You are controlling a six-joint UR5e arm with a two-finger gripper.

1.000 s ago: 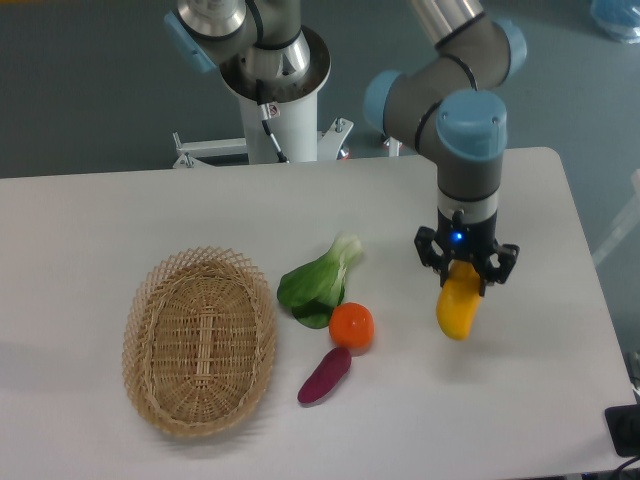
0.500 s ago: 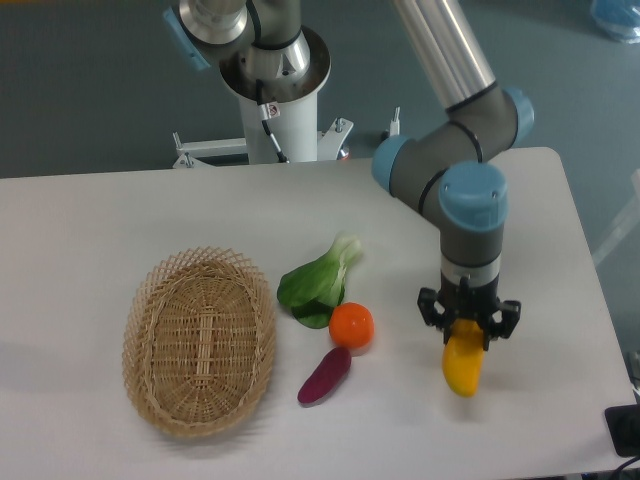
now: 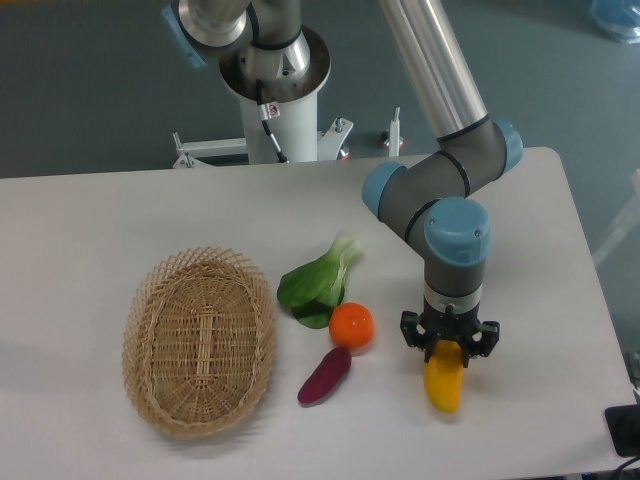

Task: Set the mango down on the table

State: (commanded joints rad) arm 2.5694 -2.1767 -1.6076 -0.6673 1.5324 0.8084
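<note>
Fixed camera: one wicker basket [image 3: 200, 343] on the tabletop [image 3: 100, 220], nothing visible inside it. One bok choy [image 3: 318, 280], one round orange fruit [image 3: 351, 326], one purple sweet potato [image 3: 324, 375] beside it. One mango [image 3: 443, 381], right of these, clamped at its top by the gripper [image 3: 449, 343] fingers, pointing down at the tabletop.

You see a robot arm [image 3: 425, 75] built of polished silver metal tubes joined by dark grey rounded joint housings, each housing closed by a smooth light-blue round cap. Its wrist narrows to a short grey and silver collar above a small black two-finger gripper [image 3: 449, 342] with angular black brackets on both sides. At the rear, you find a white cylindrical pedestal [image 3: 275, 90] with a thin black cable running down its front.
</note>
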